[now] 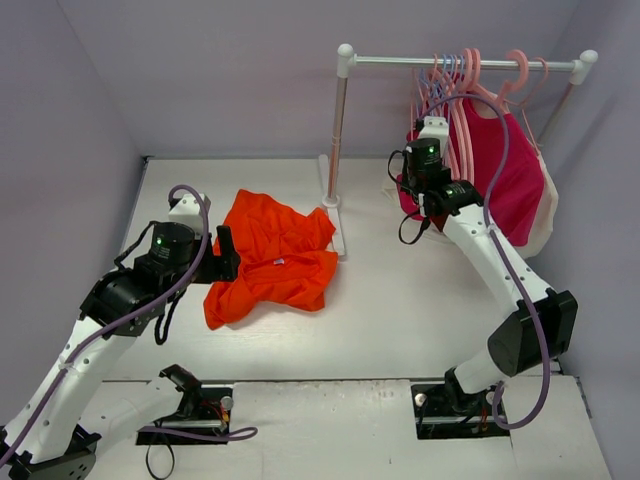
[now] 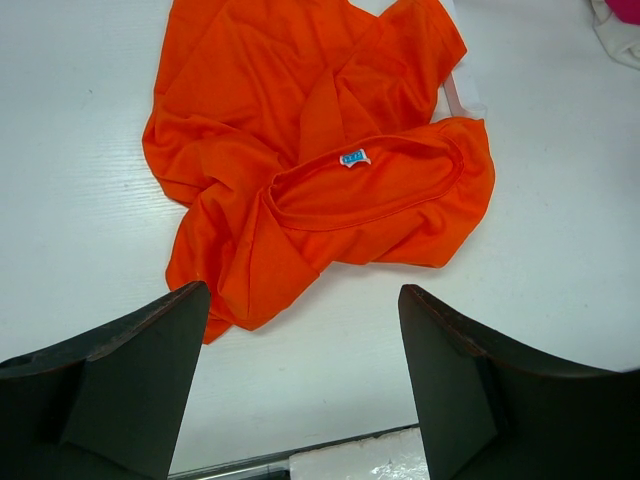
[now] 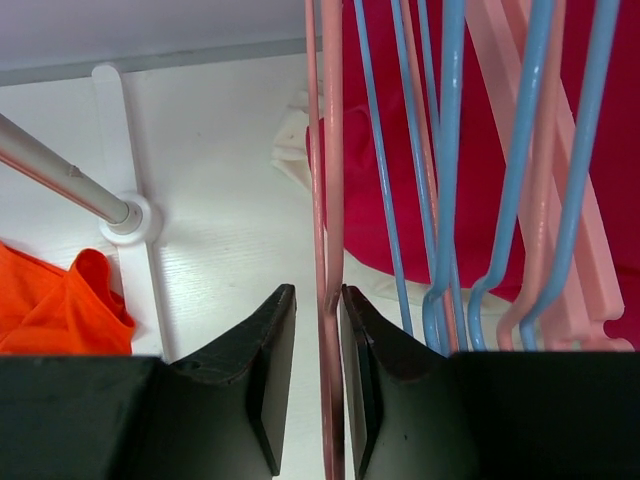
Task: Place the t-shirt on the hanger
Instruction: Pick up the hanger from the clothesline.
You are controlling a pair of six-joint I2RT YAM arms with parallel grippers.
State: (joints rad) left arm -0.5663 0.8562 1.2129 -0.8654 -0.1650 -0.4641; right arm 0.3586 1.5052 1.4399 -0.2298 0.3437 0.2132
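Pickup step: the right gripper (image 3: 318,380) straddles the hanger (image 3: 331,200), jaws narrow; whether clamped, I cannot tell. Left gripper (image 2: 300,385) gapes wide, t-shirt (image 2: 300,120) ahead. Next needs a firm pinch, then unhooking.

Pale lavender walls (image 1: 200,70); white table (image 1: 400,290); clothes rail (image 1: 400,61) back right.

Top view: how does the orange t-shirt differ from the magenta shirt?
The orange t-shirt lies crumpled on the table, while the magenta shirt hangs from the rail. The orange t-shirt is in open view, whereas the magenta shirt is partly hidden behind the right arm. Both are cloth tops.
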